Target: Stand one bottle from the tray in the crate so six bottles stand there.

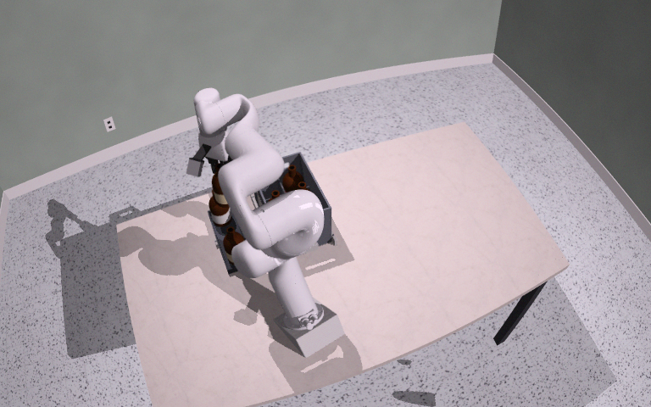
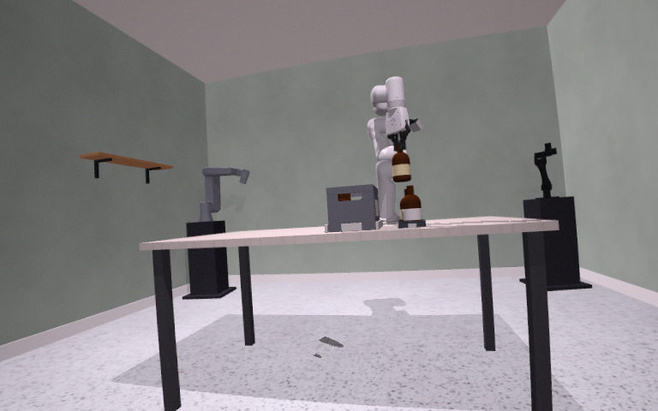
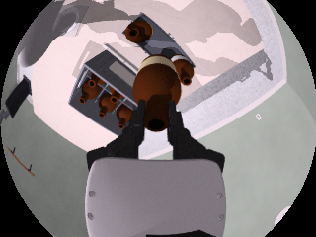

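Note:
My gripper [image 2: 399,144] [image 3: 156,109] is shut on the neck of a brown bottle [image 2: 401,165] [image 1: 217,183] [image 3: 157,82] with a cream label. It holds the bottle upright in the air, well above the dark tray [image 2: 412,222] [image 3: 160,38]. Another brown bottle [image 2: 410,205] [image 1: 219,211] stands on the tray right below it, and in the wrist view two bottles [image 3: 136,31] [image 3: 186,79] show on the tray. The grey crate [image 2: 351,205] [image 1: 318,186] [image 3: 101,70] stands beside the tray with several bottles [image 1: 291,176] [image 3: 99,95] in it; my arm hides part of it.
The arm's base [image 1: 313,335] stands on the pale table [image 1: 445,226] [image 2: 291,234] near its front edge. Away from the table are a wall shelf [image 2: 124,160], a second arm on a black stand [image 2: 212,203] and a camera stand [image 2: 547,223].

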Action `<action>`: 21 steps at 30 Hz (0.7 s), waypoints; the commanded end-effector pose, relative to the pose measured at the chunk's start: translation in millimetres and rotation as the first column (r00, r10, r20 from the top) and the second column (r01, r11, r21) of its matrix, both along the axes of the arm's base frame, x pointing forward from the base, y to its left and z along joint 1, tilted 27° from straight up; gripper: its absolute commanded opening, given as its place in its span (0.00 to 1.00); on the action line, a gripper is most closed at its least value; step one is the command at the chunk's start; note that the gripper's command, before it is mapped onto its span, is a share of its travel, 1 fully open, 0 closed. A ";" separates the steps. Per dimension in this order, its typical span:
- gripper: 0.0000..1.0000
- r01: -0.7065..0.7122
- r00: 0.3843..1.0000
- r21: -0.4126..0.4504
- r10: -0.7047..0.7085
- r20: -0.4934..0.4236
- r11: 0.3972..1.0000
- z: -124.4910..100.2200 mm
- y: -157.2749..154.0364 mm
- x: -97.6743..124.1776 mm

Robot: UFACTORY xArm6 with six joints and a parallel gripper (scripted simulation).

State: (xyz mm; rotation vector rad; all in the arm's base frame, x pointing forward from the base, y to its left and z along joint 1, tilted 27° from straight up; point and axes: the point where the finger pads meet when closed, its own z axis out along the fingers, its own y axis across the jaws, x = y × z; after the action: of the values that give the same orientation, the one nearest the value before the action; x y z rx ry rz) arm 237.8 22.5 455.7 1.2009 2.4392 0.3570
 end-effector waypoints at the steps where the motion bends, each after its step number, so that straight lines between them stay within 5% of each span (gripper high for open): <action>1: 0.00 -0.001 1.000 0.001 0.001 0.004 1.000 2.0 -5.6 1.5; 21: 0.00 -0.001 1.000 0.001 0.001 0.004 1.000 4.4 -34.3 9.6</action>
State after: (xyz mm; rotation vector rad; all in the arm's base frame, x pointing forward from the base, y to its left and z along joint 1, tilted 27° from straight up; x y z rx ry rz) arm 245.4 -4.7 458.0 1.2019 2.4384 0.3563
